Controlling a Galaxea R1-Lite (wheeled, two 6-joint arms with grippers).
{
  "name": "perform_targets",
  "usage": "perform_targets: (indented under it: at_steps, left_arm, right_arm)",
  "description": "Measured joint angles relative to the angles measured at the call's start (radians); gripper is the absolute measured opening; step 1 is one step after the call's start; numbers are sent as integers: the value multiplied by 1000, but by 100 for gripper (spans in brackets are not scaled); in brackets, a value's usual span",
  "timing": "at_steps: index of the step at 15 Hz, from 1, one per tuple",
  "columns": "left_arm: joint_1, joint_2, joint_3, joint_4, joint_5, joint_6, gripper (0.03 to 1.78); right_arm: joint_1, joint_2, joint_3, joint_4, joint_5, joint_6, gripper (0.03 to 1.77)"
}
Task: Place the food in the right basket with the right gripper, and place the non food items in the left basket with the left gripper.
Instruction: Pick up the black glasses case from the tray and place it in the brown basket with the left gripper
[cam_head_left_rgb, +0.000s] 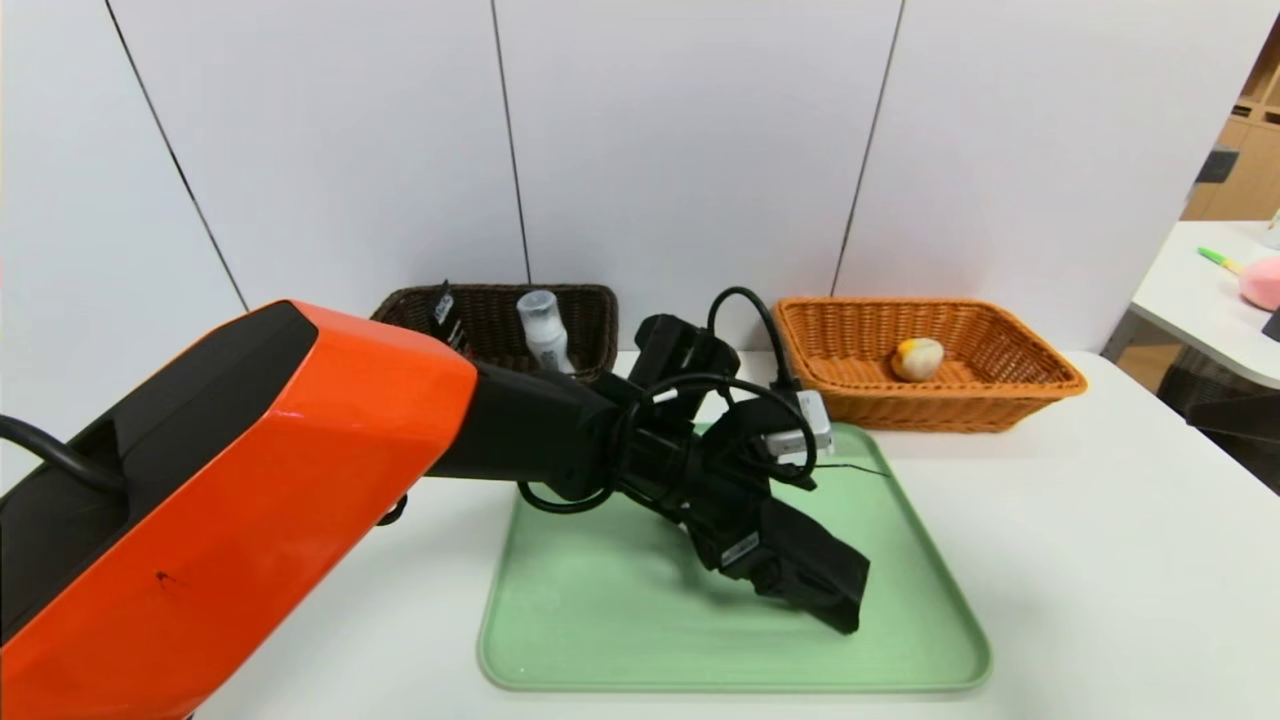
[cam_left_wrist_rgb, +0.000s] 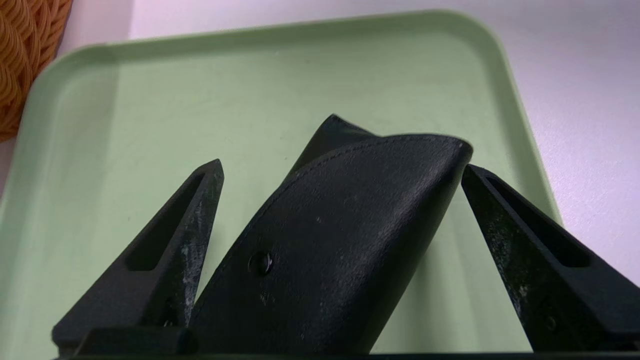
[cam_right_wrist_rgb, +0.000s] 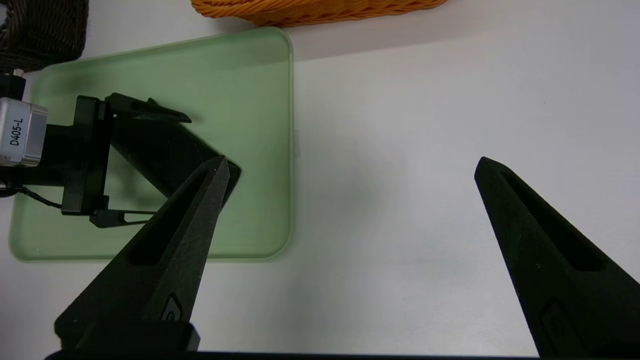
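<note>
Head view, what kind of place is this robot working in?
Probably a lab or office test space: a plain white table against white wall panels, a staged green tray with two wicker baskets, and another white table to the side.

Head camera overlooks table; wrist cameras sit nearer — all share the tray (cam_head_left_rgb: 560, 620).

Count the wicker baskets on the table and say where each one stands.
2. The dark brown wicker basket stands behind the green tray's far left corner; the orange wicker basket stands behind its far right corner. The left arm hides part of the brown one.
</note>
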Motion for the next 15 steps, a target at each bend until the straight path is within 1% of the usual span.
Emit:
perform_targets:
  at_steps: [2, 3, 4, 9, 15]
  left_arm:
    - [8, 6, -4, 4, 0, 8, 169]
    - [8, 11, -6, 4, 3, 10, 169]
    - [9, 15, -9, 4, 6, 11, 169]
    - [13, 31, -13, 25, 23, 43, 169]
    - [11, 47, -15, 28, 44, 44, 169]
  right_arm:
    - [0, 0, -1, 0, 19, 8, 170]
    - [1, 0, -1, -1, 26, 25, 170]
    - [2, 0, -3, -2, 26, 36, 170]
    - [3, 1, -4, -2, 33, 41, 170]
    - [6, 3, -8, -5, 37, 68, 170]
